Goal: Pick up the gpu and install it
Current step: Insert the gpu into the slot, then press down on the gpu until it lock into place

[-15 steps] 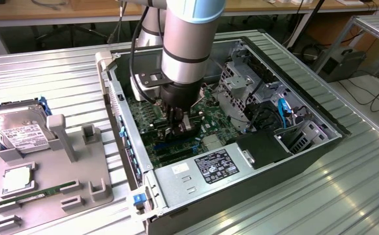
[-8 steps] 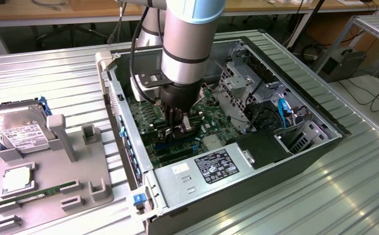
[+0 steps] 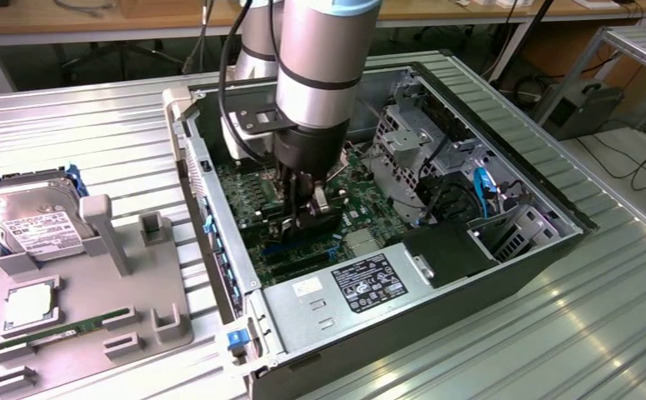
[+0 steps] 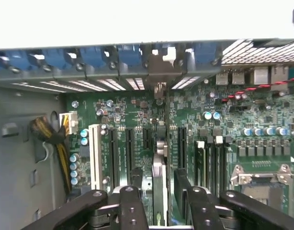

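Observation:
My gripper (image 3: 305, 215) reaches down into the open computer case (image 3: 545, 250), over the green motherboard (image 3: 356, 196). It is open around the gpu (image 3: 316, 223), a thin dark card standing on edge. In the wrist view the gpu (image 4: 158, 184) runs edge-on between my two black fingers (image 4: 132, 206), straight above the black expansion slots (image 4: 128, 153). Its far end reaches the silver bracket (image 4: 160, 60) at the case's rear slot openings. Whether the card's lower edge sits in a slot is hidden.
A grey fixture tray (image 3: 89, 333) at the exterior view's left holds a silver hard drive (image 3: 33, 225) and a green RAM stick (image 3: 62, 331). Inside the case are the power supply (image 3: 351, 287), drive cage (image 3: 412, 142), CPU socket (image 4: 262, 175) and yellow-black cables (image 4: 61, 143).

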{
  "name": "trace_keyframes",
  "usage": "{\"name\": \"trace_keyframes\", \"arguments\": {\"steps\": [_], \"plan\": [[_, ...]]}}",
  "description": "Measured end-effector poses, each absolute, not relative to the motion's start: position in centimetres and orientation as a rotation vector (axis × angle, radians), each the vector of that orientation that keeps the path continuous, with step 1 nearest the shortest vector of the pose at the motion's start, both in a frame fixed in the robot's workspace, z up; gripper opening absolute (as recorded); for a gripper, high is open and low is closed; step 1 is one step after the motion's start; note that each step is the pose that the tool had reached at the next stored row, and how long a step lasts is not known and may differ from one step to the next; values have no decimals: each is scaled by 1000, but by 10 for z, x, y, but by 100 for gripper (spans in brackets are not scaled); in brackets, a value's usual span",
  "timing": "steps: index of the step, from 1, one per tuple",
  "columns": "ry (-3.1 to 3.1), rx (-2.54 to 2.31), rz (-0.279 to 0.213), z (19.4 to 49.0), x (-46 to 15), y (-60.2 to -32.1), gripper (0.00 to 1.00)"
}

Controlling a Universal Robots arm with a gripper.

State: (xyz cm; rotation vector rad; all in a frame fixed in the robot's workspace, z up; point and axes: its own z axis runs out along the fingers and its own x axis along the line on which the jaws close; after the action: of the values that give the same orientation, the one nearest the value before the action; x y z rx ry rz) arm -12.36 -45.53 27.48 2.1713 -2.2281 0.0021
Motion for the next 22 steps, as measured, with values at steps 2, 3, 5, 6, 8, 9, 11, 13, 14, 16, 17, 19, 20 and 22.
{"name": "trace_keyframes", "arguments": {"steps": [2,3,5,6,8,9,11,13,14,16,17,19,20,22], "plan": [[-2228,2171,2,280,-124,-455,40],[-2228,2171,2,282,-124,-455,40],[-2228,2171,2,283,-124,-453,32],[-2228,2171,2,284,-124,-452,32],[-2228,2171,2,284,-124,-449,25],[-2228,2171,2,284,-124,-447,20],[-2229,2172,4,284,-126,-444,13],[-2230,2173,6,284,-128,-444,11],[-2230,2173,6,284,-128,-444,11],[-2230,2173,6,284,-128,-444,11],[-2230,2173,6,284,-128,-444,11],[-2230,2173,6,284,-128,-444,11],[-2230,2173,6,284,-128,-444,11],[-2230,2173,6,284,-128,-444,11]]}}
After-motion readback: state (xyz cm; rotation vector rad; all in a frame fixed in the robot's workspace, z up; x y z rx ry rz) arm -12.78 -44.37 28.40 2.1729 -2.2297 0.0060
